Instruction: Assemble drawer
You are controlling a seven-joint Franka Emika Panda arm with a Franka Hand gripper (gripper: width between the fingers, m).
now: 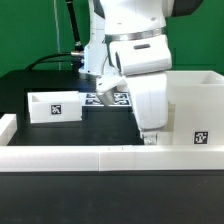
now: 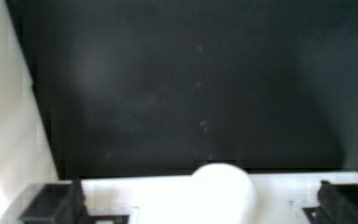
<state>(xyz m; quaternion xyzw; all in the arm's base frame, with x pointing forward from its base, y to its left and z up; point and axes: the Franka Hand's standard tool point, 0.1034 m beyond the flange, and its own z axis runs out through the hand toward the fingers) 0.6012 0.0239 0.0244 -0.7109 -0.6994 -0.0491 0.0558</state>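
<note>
White tray (image 1: 55, 107) and white box shell (image 1: 195, 105) bear black-and-white square tags on a black table (image 1: 60, 133).

Looked like a robotics lab bench, not a home or shop. Held a white Franka arm (image 1: 130, 45) over a black table (image 1: 70, 133) fenced by low white border blocks (image 1: 90, 157). Carried black-and-white square tags on the marker board (image 1: 100, 98) and on a white tray (image 1: 55, 107). Stood before a plain green backdrop (image 1: 30, 30), dark cables (image 1: 70, 30) trailing behind the arm.

Black bench (image 1: 70, 133). Low white border blocks (image 1: 70, 157) line its near edge. Marker board (image 1: 92, 99) lies flat farther back.
</note>
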